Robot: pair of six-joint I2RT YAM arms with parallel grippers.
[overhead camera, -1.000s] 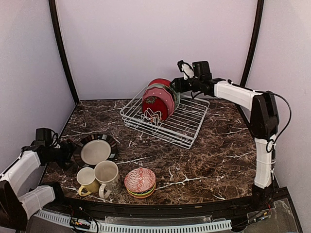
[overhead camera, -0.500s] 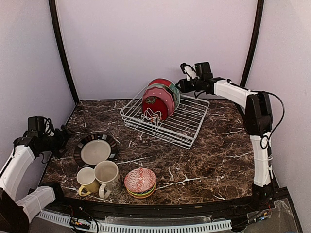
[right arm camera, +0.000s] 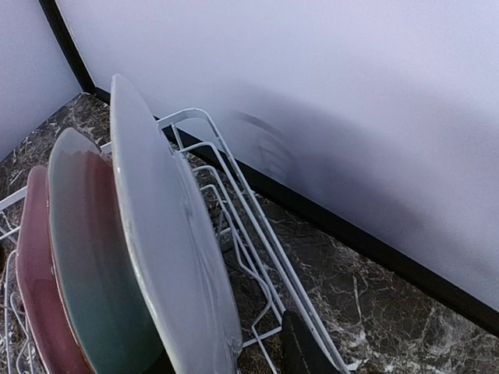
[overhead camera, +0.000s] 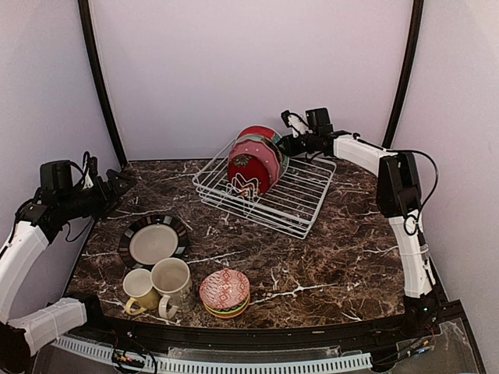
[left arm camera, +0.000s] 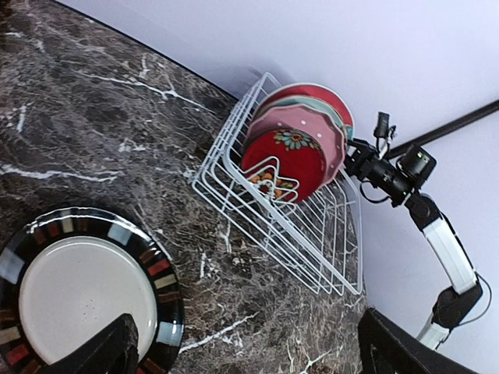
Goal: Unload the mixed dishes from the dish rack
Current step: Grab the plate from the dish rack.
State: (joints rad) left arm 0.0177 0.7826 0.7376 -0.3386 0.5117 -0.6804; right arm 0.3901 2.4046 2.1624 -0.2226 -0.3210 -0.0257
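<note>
The right pincer reaches over the far corner of the dish rack and sits at the upper rim of the rearmost plate; in its wrist view only one dark finger shows, just behind that plate's pale back, and the other is hidden, so I cannot tell whether the jaws have closed on the rim. That plate stands on edge among the prongs and shows a red face from above; close-packed in front of it stand a pale-green plate, a pink plate and a red floral plate; nothing else shows in the rack. These look like glazed ceramic: stiff, rather heavy for a thin rim pinch, slick and breakable; the free top edge seems the sensible hold, taken deep, then lifted straight up so the plate clears the prongs and its neighbour without scraping. Out on the marble table stand a dark-rimmed plate, a yellow mug, a beige mug and a stack of small bowls with a patterned one on top; both mugs look empty. The left pincer hangs above the table's left edge, jaws spread wide, holding nothing.
</note>
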